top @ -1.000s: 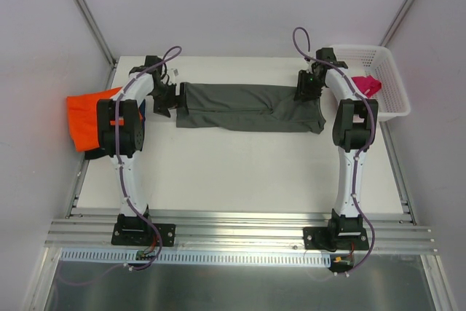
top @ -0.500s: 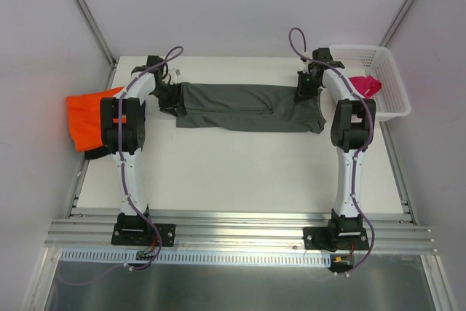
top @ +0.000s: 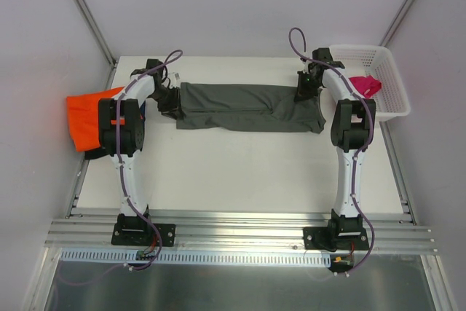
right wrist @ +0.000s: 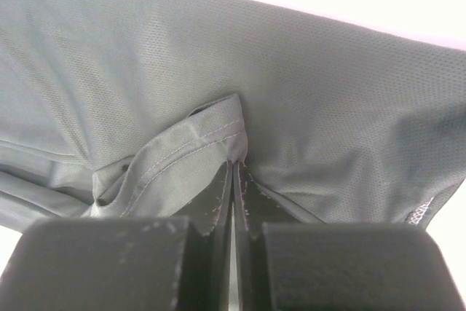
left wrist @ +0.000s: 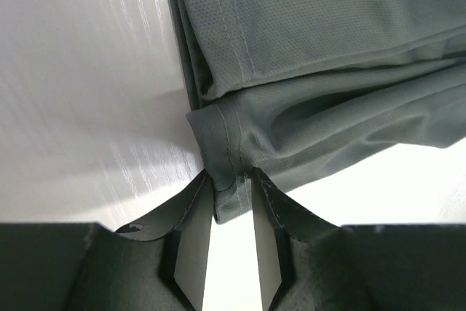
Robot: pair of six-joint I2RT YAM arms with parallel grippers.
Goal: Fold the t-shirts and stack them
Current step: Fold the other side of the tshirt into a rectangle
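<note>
i am viewing the dark grey t-shirt (top: 251,107) lying across the far half of the tabletop (top: 240,172), folded into a long band running left to right between the two arms.

the left claw (left wrist: 233,198) is sitting at the band's left end. in the left wrist view its two fingers (left wrist: 193,238) are pressing on either side of a hemmed corner of the grey cloth, so i am recording it as clenched on the dark grey t-shirt. the cloth beyond that corner is lying in layers, the upper one showing a stitched hem.

the right claw (right wrist: 233,172) is sitting at the band's right end, near its far border. in the right wrist view its jaws are standing tight together with a seamed tuck of grey cloth pinched at the tips, so i am recording it too as grasping the dark grey t-shirt.

the orange t-shirt (top: 86,118) is lying at the left edge of the tabletop, overlapping that edge, beside the left arm. a dark cloth (top: 95,154) is peeking out beneath its near side; i cannot tell what that cloth is.

the pink t-shirt (top: 365,85) is resting in the white basket (top: 393,100) at the far right corner, just beside the right arm.
</note>
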